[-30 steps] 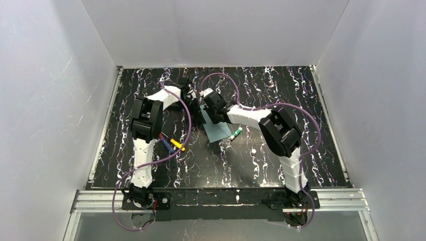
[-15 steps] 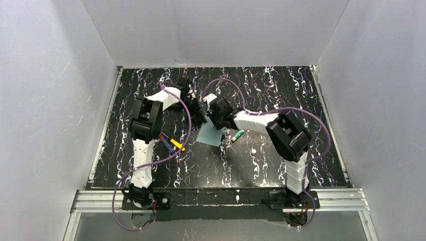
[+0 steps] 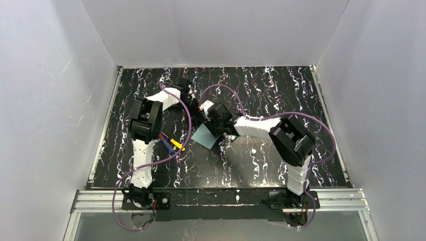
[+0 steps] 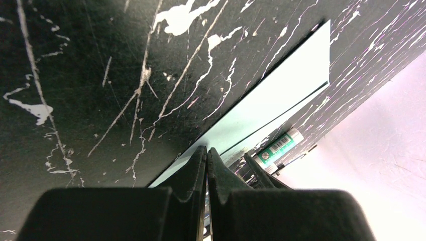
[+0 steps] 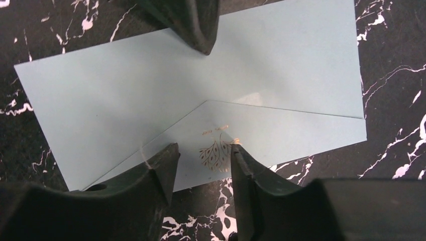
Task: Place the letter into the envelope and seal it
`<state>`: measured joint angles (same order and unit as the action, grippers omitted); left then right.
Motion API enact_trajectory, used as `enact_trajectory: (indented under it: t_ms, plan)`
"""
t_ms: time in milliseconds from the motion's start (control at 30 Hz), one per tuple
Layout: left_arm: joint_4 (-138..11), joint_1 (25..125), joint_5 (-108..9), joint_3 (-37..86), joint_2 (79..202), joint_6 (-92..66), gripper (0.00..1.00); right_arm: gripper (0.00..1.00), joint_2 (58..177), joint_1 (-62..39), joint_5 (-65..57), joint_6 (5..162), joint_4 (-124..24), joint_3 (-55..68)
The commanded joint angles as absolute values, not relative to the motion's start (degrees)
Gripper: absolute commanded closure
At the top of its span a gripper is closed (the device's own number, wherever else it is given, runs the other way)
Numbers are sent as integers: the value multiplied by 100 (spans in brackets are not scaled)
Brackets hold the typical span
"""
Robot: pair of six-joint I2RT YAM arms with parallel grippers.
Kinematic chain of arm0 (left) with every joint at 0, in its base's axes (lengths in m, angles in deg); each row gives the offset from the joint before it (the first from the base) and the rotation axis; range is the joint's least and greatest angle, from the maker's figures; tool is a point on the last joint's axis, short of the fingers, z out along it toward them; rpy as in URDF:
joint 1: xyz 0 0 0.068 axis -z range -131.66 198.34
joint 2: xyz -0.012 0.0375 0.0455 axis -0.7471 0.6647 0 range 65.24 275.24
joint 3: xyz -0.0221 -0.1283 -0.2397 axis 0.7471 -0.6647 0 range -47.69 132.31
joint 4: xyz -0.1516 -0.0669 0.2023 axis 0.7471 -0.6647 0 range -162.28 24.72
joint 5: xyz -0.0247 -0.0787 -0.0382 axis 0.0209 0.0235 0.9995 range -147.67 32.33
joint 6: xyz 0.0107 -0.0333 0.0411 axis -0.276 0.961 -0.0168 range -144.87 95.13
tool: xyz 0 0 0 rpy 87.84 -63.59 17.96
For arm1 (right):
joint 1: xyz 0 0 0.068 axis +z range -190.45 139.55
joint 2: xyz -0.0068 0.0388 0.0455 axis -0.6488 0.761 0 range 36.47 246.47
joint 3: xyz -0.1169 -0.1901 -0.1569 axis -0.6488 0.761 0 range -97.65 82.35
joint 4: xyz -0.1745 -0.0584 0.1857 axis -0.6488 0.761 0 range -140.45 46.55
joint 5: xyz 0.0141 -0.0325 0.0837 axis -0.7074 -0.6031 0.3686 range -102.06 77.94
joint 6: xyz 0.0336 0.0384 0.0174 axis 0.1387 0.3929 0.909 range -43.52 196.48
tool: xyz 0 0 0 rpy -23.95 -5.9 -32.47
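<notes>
Two jobs now: L gripper point(image 4: 206, 150), jaws together, rests its tip on the teal envelope point(image 5: 100, 100). R gripper point(image 5: 203, 153), jaws apart, straddles the flap point(image 5: 281, 125) tip. Letter not in view, prob. inside. Press R down and rub along the seams w/o sliding the envelope.

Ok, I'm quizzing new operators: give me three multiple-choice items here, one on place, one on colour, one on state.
1. The gold leaf print lies: A between the fingers of the right gripper; B outside them, to the left; C out of view.
2. The envelope is: A red; B pale teal; C tan.
3. The jaws of the left gripper are: A wide apart; B half open; C shut.
A: the print shows in that gap. B: its face is pale teal. C: its fingers meet.
</notes>
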<state>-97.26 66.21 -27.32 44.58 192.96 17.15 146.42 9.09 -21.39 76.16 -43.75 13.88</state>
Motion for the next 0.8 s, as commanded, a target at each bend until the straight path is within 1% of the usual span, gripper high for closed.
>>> enact_trajectory:
  t_ms: [0,167,267,367,567,633,767]
  plan:
    - [-9744,6535,-4151,4252,19512,1497,100,45,15041,1227,-1707,7403,-2507,1952]
    - [-9762,6539,-4057,4281,19504,1380,100,38,15092,1228,-1443,7486,-2680,1836]
    - [-9762,6535,-3900,4314,19512,1298,100,29,15131,1228,-1504,7569,-2765,1715]
    - [-9786,6532,-3788,4328,19546,1258,100,22,15188,1180,-1542,7613,-2823,1579]
    - [-9811,6526,-3749,4245,19518,1169,100,19,15413,878,-1243,7959,-2929,1499]
    - [-9835,6530,-3669,4283,19480,1121,100,19,15452,855,-1242,7983,-2855,1458]
    - [-9904,6515,-3149,4543,19307,895,100,21,15286,838,-1260,8075,-2716,1230]
